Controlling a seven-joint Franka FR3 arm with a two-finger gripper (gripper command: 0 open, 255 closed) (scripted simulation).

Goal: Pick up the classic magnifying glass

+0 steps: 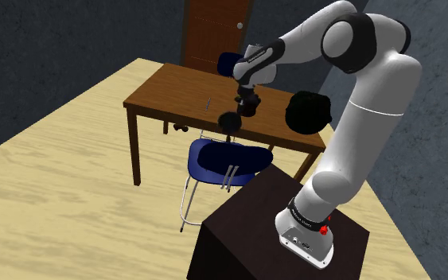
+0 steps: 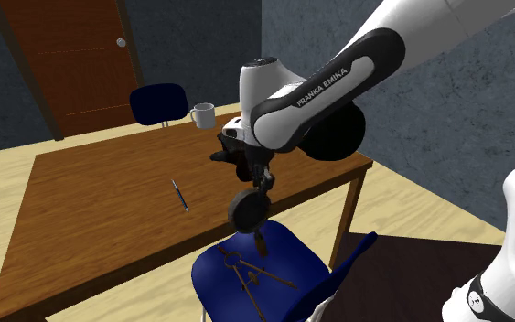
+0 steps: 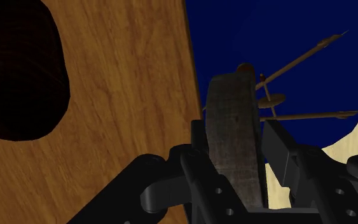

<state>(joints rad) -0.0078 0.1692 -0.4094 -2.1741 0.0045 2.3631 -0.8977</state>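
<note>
I am seeing the gripper (image 2: pixel 261 180) clenching on the classic magnifying glass (image 2: pixel 246 210). In the wrist view both fingers (image 3: pixel 279 143) are pressing the dark rim of the lens, which is showing edge-on between them. The glass is hanging in the air clear of everything below, lens up at the fingers. Its long axis is running close to vertical, and the short brown handle is pointing down and away from the hand.

It is hovering right at the edge of the wooden table (image 2: pixel 91 210), above the blue chair (image 2: pixel 287 252). A drawing compass (image 2: pixel 251 274) is lying on that seat. On the tabletop a pen (image 2: pixel 180 195) is resting near the middle, a white mug (image 2: pixel 203 115) is standing at the far edge, and a black rounded lump (image 1: pixel 308 111) is sitting near the arm.
</note>
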